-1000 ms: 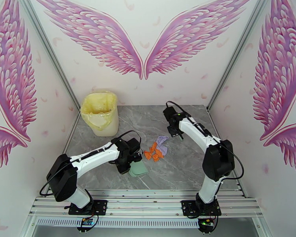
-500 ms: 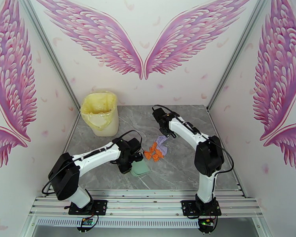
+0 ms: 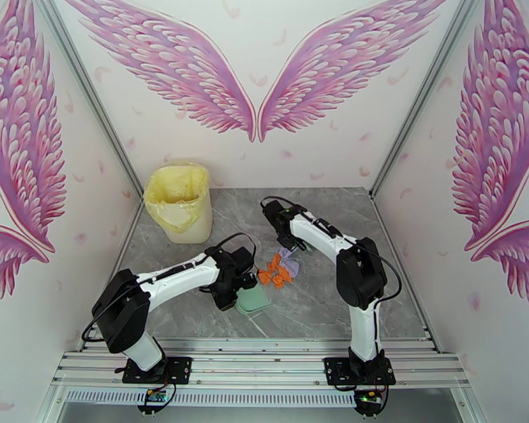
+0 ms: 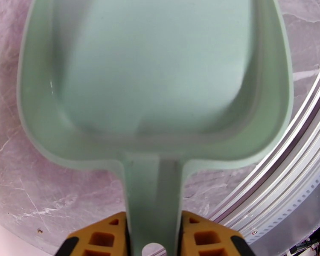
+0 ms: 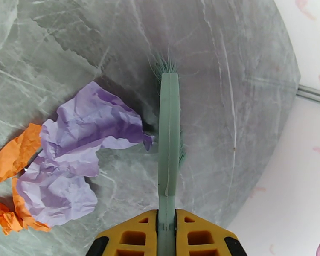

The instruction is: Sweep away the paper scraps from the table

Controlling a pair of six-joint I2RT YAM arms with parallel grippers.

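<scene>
Orange and lavender paper scraps [image 3: 280, 268] lie bunched in the middle of the grey marble table [image 3: 335, 304]. My left gripper [image 3: 236, 285] is shut on the handle of a pale green dustpan [image 3: 252, 302], whose pan rests on the table just left of the pile. In the left wrist view the dustpan [image 4: 155, 77] has nothing in it, and its handle sits between the yellow fingers [image 4: 98, 237]. My right gripper [image 5: 166, 229] is shut on a green brush [image 5: 168, 124]. The brush bristles touch the table right beside the crumpled purple scrap [image 5: 83, 141], with orange scraps [image 5: 13, 154] beyond it.
A cream bin [image 3: 180, 202] lined with a yellowish bag stands at the table's back left corner. White walls with pink wings close in three sides. The metal frame rail [image 3: 264, 347] runs along the near edge, close to the dustpan.
My right arm has swung left across the table, bringing the brush from the right of the pile down against the purple scrap. The left arm and dustpan shifted only slightly.
</scene>
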